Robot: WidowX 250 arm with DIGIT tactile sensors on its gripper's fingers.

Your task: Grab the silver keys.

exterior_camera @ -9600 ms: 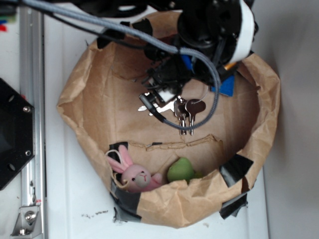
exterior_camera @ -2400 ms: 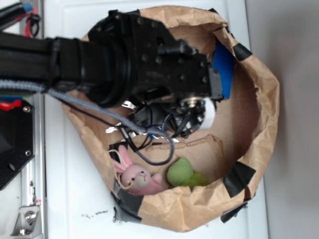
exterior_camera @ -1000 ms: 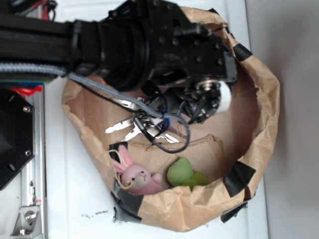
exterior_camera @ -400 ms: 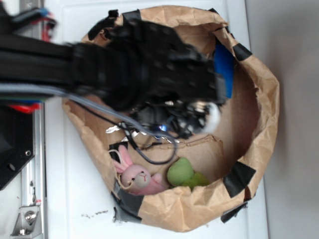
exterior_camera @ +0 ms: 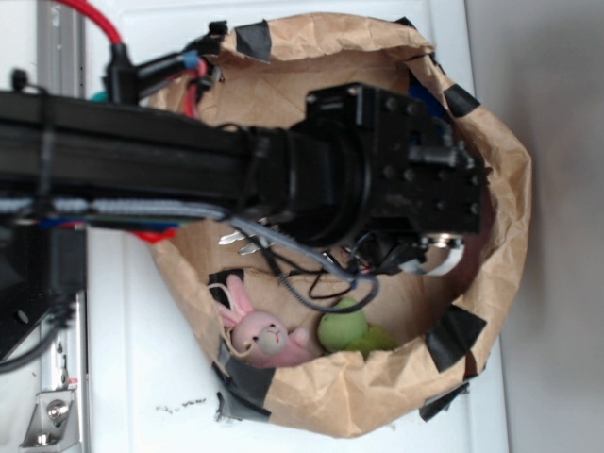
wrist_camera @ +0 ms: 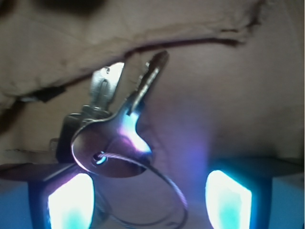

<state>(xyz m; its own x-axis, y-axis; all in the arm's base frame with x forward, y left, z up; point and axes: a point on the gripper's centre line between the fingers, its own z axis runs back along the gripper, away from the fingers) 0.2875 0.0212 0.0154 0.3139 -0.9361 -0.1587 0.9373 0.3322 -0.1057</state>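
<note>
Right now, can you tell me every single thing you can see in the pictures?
Silver keys: one bunch on a thin wire ring, silver-grey, close in front of the wrist camera over brown paper; a few key tips also poke out under the arm in the exterior view.
Paper bag: one, brown, rolled down into a bowl shape, patched with black tape, on the white table.
Toy bunny: one, pink, inside the bag at its near rim.
Soft toy: one, green, beside the bunny.
Blue thing: only a sliver shows behind the arm, too hidden to name.
Robot arm: one, black, reaching across the bag.
Gripper: two glowing blue fingers, apart; the keys sit by the left one.
</note>
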